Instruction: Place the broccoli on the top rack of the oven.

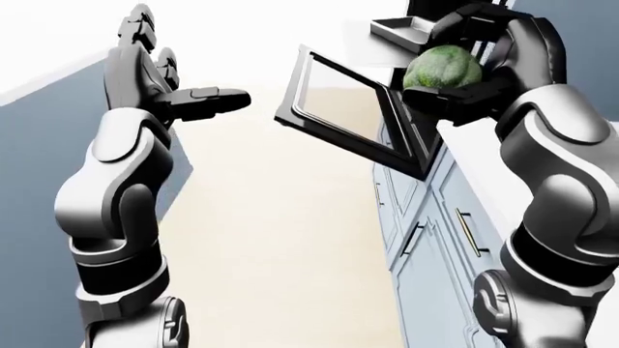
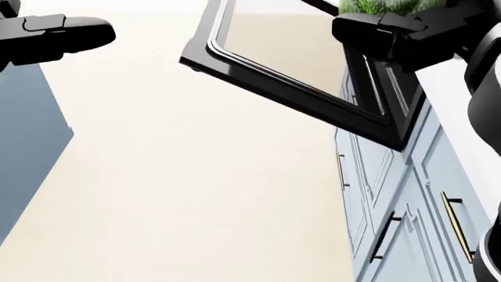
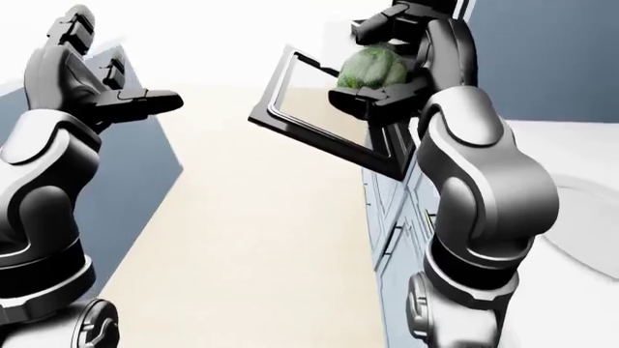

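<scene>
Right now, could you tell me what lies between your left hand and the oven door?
Nothing: only bare floor shows between the left hand and oven door, left-eye view.

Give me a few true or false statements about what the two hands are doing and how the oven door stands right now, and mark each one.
1. The right hand grips the broccoli. True.
2. The left hand holds a plate. False: it is raised, open and empty.
3. The oven door is shut. False: it hangs open, its glass panel facing up.
4. The broccoli sits on the oven's top rack. False: it is in the right hand, above the door.
5. Pale blue cabinets with bar handles stand beside the oven. True.
</scene>
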{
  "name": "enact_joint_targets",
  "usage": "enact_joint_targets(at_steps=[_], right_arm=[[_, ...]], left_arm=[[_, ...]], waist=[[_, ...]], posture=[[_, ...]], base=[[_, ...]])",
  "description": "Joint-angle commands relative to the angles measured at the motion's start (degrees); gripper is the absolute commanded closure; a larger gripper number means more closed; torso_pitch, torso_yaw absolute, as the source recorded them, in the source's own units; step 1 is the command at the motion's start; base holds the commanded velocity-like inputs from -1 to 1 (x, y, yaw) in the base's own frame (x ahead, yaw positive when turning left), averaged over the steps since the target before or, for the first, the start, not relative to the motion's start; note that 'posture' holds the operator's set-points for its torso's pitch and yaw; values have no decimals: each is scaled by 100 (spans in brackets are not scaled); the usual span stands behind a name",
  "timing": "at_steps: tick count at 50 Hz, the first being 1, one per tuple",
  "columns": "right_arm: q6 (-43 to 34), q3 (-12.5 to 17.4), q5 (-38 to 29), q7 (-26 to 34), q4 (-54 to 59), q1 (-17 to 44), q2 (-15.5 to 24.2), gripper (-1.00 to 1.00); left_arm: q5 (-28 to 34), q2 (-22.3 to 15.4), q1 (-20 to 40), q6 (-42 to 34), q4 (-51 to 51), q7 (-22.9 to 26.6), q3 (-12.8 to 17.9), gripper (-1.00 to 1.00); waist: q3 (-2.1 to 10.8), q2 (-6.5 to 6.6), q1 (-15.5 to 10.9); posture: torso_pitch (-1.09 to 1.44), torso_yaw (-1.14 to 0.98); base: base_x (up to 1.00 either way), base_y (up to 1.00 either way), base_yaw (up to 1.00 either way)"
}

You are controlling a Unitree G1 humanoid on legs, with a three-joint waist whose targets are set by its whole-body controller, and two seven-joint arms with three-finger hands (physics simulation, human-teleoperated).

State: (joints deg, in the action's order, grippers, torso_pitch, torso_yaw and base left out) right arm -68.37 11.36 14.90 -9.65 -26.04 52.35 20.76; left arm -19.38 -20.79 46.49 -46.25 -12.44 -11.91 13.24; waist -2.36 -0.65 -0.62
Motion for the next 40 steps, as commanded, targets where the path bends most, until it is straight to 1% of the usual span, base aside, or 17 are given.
enact_joint_targets(at_steps=[1,4,5,6,8,14,17,18,19,20,23,27,29,31,32,34,40], right_arm=[[193,136,-93,-53,-74,180,89,100],[188,155,-91,-47,-84,169,93,100],[180,163,-87,-40,-89,172,101,100],[176,167,-84,-39,-88,177,104,100],[145,174,-78,-47,-94,206,110,100],[185,160,-70,-57,-42,235,97,100],[181,178,-62,-56,-53,222,113,100],[172,182,-57,-62,-59,226,110,100],[163,181,-54,-70,-70,222,106,100],[176,176,-54,-71,-62,213,106,100],[215,165,-54,-73,-48,179,90,100],[195,177,-41,-75,-71,170,94,100],[209,181,-36,-79,-68,158,90,100],[184,175,-29,-92,-62,197,90,100],[183,173,-24,-90,-58,210,96,100],[166,177,-16,-97,-53,233,102,100],[91,208,22,-119,-103,247,123,100]], left_arm=[[-30,-28,216,193,-165,43,-33,-100],[-24,-21,201,212,-160,51,-42,-100],[-30,-20,204,182,-189,43,-41,-100],[-36,-19,203,168,-204,43,-39,-100],[-33,-16,199,175,-208,47,-44,-100],[-41,-30,211,161,-212,55,-28,-100],[-53,-35,216,142,-232,47,-24,-100],[-50,-35,212,154,-224,51,-27,-100],[-48,-34,212,165,-213,54,-29,-100],[-48,-37,216,160,-213,54,-30,-100],[-47,-40,223,162,-199,51,-28,-100],[-54,-39,226,143,-219,42,-26,-100],[-49,-39,223,175,-191,52,-27,-100],[-55,-45,229,158,-203,48,-21,-100],[-58,-47,230,158,-204,49,-20,-100],[-60,-49,225,170,-197,51,-17,-100],[-72,-54,228,161,-200,44,-16,-100]], waist=[[108,10,34],[103,-272,-17],[78,-103,19],[73,-184,19],[91,-181,26],[9,99,44],[97,498,109],[168,532,152],[111,429,75],[71,488,109],[119,353,73],[70,141,34],[57,-40,-5],[151,-389,-32],[110,-222,11],[86,-281,-2],[23,32,50]], posture=[[0,0],[0,0],[0,0],[0,0],[0,0],[0,0],[0,0],[0,0],[0,0],[0,0],[0,0],[0,0],[0,0],[0,0],[0,0],[0,0],[0,0]], base=[[16,0,0],[16,0,0],[16,0,0],[16,0,0],[15,0,0],[15,0,0],[16,0,0],[16,0,0],[16,0,0],[16,0,0],[16,0,0],[18,0,0],[21,0,0],[21,0,0],[22,0,0],[22,0,0],[23,-1,0]])
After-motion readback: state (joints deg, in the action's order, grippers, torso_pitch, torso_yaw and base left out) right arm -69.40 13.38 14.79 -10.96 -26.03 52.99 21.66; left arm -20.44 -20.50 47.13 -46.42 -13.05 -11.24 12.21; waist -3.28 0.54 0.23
